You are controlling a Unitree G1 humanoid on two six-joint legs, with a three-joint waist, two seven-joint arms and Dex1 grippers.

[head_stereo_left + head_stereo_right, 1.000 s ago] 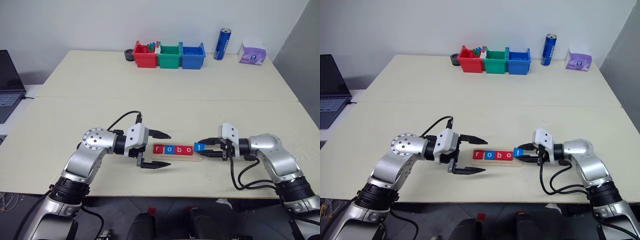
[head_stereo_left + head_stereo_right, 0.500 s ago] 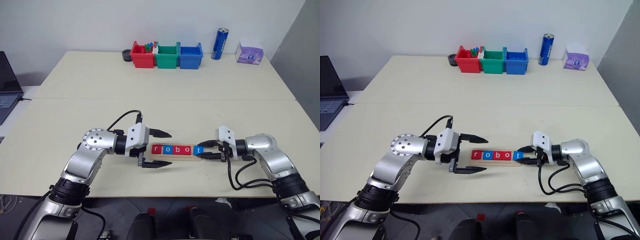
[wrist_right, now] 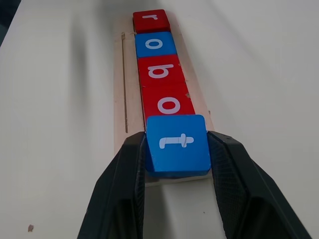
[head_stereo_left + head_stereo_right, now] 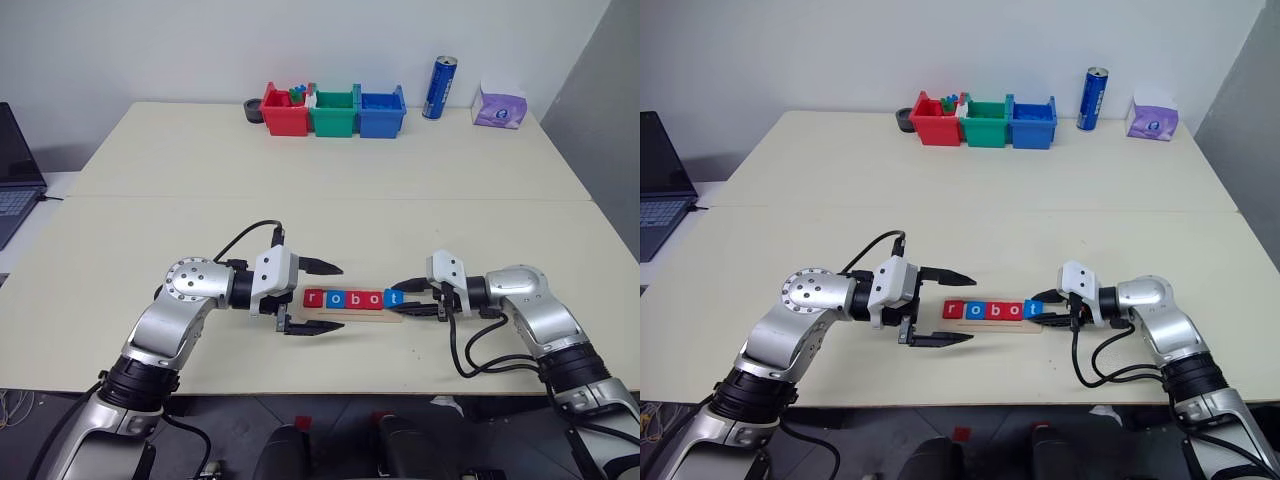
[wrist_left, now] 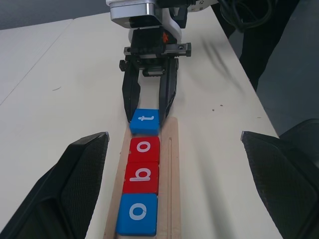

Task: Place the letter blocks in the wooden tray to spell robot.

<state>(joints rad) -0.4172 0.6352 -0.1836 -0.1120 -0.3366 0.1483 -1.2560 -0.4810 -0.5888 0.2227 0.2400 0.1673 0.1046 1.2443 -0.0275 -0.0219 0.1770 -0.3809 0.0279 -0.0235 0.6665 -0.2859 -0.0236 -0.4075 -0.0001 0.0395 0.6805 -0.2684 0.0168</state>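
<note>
The wooden tray (image 4: 352,315) lies near the table's front edge. Four letter blocks sit in it in a row: red r (image 4: 315,298), blue o (image 4: 337,299), red b (image 4: 355,299) and red o (image 4: 373,299). The blue t block (image 3: 177,142) rests at the tray's right end, slightly askew against the red o. My right gripper (image 3: 178,140) is shut on it from the right, one finger on each side. At the tray's left end my left gripper (image 4: 335,299) stands open, its fingers (image 5: 75,184) spread wide on either side of the row, touching nothing.
Red (image 4: 285,110), green (image 4: 334,112) and blue (image 4: 382,112) bins stand at the table's far edge, with a blue can (image 4: 438,88) and a purple packet (image 4: 502,105) to their right. A laptop (image 4: 15,160) sits off the table's left side.
The whole view has shifted a little. My right gripper has brought the t block down from a slight tilt and closer against the red o. The left gripper has not moved.
</note>
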